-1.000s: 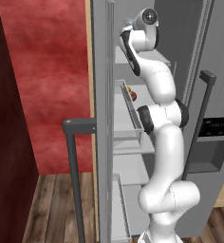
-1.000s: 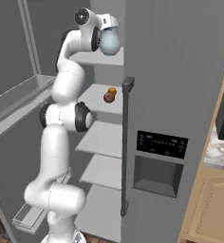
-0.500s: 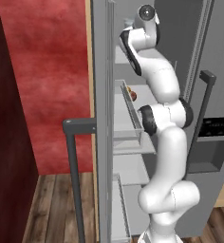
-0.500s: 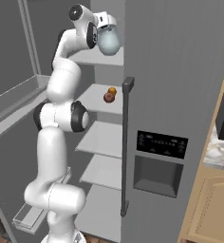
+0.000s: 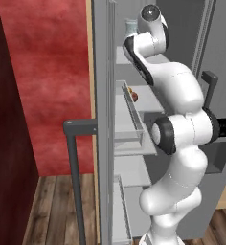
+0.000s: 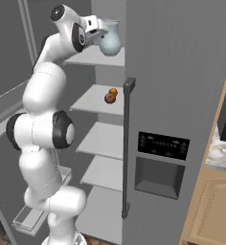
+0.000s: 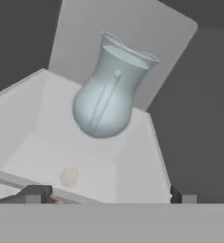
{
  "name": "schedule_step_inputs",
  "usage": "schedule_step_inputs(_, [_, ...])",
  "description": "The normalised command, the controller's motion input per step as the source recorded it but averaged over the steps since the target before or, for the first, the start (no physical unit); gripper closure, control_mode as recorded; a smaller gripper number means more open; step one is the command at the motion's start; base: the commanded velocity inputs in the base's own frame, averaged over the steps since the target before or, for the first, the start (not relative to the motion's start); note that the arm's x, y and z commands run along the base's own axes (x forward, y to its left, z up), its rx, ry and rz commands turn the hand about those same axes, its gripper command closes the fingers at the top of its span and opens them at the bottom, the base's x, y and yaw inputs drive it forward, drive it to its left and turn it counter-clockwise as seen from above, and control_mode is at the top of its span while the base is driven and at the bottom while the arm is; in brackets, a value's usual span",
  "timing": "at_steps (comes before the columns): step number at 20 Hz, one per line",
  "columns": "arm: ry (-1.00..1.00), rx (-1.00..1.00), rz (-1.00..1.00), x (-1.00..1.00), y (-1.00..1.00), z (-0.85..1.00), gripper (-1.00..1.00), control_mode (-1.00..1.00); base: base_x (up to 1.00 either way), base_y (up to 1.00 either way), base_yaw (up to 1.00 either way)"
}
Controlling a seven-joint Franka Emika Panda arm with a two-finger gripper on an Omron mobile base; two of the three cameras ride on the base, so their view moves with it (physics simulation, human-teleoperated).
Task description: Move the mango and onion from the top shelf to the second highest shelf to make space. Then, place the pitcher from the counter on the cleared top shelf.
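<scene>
The translucent bluish pitcher [image 7: 109,90] stands upright on the top shelf [image 7: 61,142], free of the fingers. It also appears in the right base view as the pitcher [image 6: 109,40] on the top shelf [image 6: 88,57]. My gripper [image 7: 109,197] is open, its fingertips [image 7: 35,193] wide apart, a little short of the pitcher. From the right base the gripper [image 6: 99,33] sits just left of the glass. The mango [image 6: 113,91] and the onion [image 6: 109,98] lie side by side on the second highest shelf [image 6: 93,103]. The pitcher's rim [image 5: 130,26] peeks past my arm.
The open left fridge door carries clear bins [image 5: 131,119] close beside my arm. The shut right door has a tall dark handle [image 6: 127,143] and a dispenser [image 6: 160,162]. Lower shelves [image 6: 103,141] sit below. The marble counter [image 6: 220,153] is at the right edge.
The hand has drawn back to the left, away from the pitcher, and the upper arm has swung with it. The pitcher has stayed in place on the top shelf.
</scene>
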Motion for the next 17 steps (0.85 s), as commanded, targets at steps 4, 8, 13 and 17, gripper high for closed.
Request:
schedule_step_inputs(4, [-0.3, -0.02, 0.0, -1.0, 0.0, -0.84, -1.0, -1.0, 0.0, 0.0, 0.0])
schedule_step_inputs(8, [-0.23, 0.0, 0.0, -1.0, 0.0, -0.43, -1.0, -1.0, 0.0, 0.0, 0.0])
schedule_step_inputs(13, [-0.11, 0.02, 0.01, -1.0, 0.0, -0.22, -1.0, -1.0, 0.0, 0.0, 0.0])
schedule_step_inputs(17, [0.0, 0.11, 0.11, -1.0, 0.0, -0.01, -1.0, -1.0, 0.0, 0.0, 0.0])
